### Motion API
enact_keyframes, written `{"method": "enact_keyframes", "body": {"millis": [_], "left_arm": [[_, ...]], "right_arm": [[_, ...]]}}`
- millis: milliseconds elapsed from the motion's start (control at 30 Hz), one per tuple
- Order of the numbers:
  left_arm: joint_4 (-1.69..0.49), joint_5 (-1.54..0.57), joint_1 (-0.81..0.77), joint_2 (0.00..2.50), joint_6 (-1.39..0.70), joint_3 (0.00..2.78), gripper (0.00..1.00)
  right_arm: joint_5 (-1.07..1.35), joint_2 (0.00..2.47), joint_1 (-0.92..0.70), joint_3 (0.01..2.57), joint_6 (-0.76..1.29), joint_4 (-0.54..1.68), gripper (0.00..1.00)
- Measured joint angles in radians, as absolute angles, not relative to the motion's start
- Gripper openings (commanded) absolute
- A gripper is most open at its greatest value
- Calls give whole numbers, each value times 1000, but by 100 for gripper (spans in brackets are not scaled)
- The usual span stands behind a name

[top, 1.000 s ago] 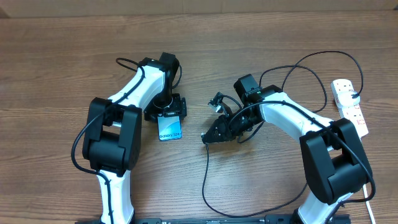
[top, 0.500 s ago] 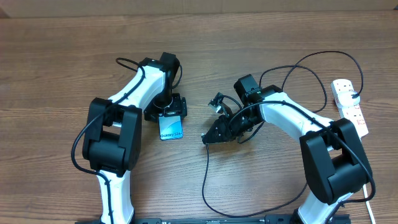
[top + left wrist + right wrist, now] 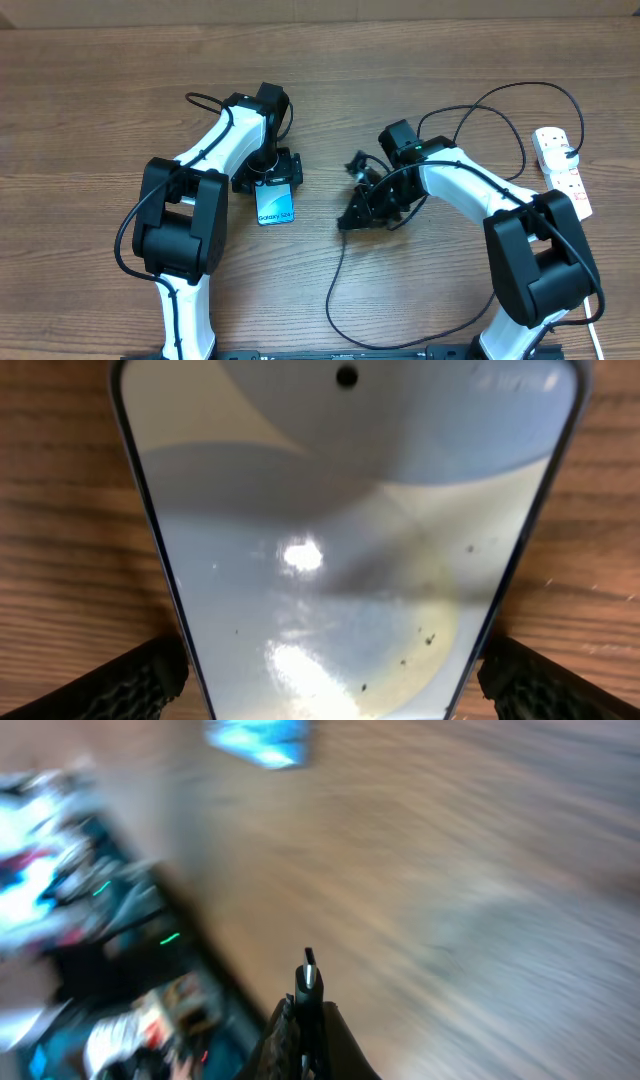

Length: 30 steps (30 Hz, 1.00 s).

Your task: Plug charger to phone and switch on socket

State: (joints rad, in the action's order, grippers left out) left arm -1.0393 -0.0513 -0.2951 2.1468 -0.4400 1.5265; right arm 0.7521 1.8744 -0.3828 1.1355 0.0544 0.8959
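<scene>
The phone (image 3: 275, 205) lies on the wooden table with its light screen up and fills the left wrist view (image 3: 340, 540). My left gripper (image 3: 268, 176) is shut on the phone's far end, its black pads on both long edges. My right gripper (image 3: 347, 220) is shut on the charger plug (image 3: 309, 982), tip pointing out, to the right of the phone and apart from it. The black charger cable (image 3: 335, 290) loops down over the table. The phone shows blurred at the top of the right wrist view (image 3: 258, 742). The white socket strip (image 3: 562, 170) lies at the far right.
More black cable (image 3: 500, 100) curls behind my right arm toward the socket strip. The right wrist view is motion-blurred; the table's front edge and dark equipment (image 3: 110, 970) show at its left.
My right gripper with the plug has shifted a little to the right, away from the phone, and the cable below it has swung with it. The left arm and phone have not moved.
</scene>
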Motion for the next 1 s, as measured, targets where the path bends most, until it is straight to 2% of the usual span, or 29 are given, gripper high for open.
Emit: {"method": "enact_keyframes", "body": {"millis": [133,167,200,233,267,300,333,400,567,767,1000], "left_arm": [[-1024,-47,-295,2146,-455,1526,95],[-1022,-47,-295,2146,-457,1526,95],[-1016,-44,-295,2145,-461,1526,95],[-1010,-42,-295,2145,-462,1526,95],[-1009,-41,-295,2145,-464,1526,94],[-1009,-40,-295,2145,-464,1526,92],[-1009,-40,-295,2145,-465,1526,88],[-1009,-39,-295,2145,-467,1526,80],[-1005,-37,-295,2144,-464,1526,73],[-1003,-51,-294,2143,-440,1526,73],[-999,-172,-274,2136,-366,1526,74]], "right_arm": [[503,1874,-326,1135,183,957,4],[447,1875,-311,1135,211,967,10],[392,1875,-297,1135,239,977,22],[356,1875,-285,1135,257,979,55],[321,1875,-274,1135,275,980,80],[300,1875,-268,1135,280,981,95],[281,1875,-265,1135,286,981,100],[259,1875,-261,1139,295,985,100],[227,1879,-246,1217,309,1056,100],[236,1882,-238,1444,302,1172,100],[479,1882,-263,1439,236,1045,100]]}}
